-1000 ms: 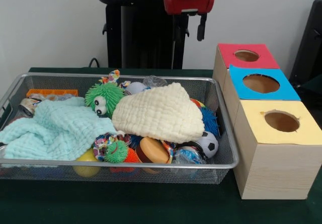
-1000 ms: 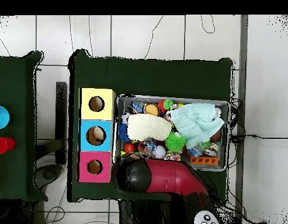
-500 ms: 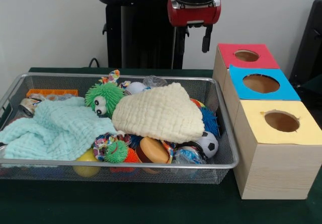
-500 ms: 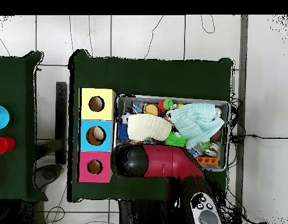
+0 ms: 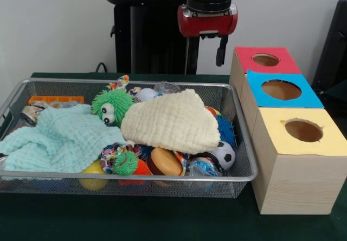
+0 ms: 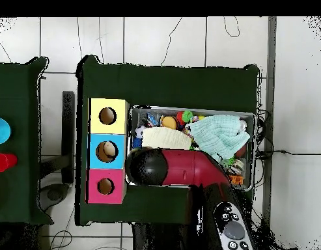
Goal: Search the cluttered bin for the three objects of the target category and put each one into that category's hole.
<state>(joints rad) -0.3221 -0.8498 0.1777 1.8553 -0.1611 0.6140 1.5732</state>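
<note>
Gripper [image 5: 209,49] above wire-mesh bin's [image 5: 243,143] far rim, finger spread not discernible.
Crinkled clear plastic bottle [image 5: 166,87] lodged at far wall, partly under cream cloth [image 5: 171,122]; blue-panelled hole [image 5: 281,90] just beside.

Red wrist collar, black cylinder above, dark gripper [image 5: 221,50], black pedestal [image 5: 152,32]

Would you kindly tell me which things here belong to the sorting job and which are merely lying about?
Job: bin, see-through bottle, blue-panelled hole.
Lying about: cream cloth, mint cloth, green spiky toy, small football, red-panelled hole, yellow-panelled hole.
</note>
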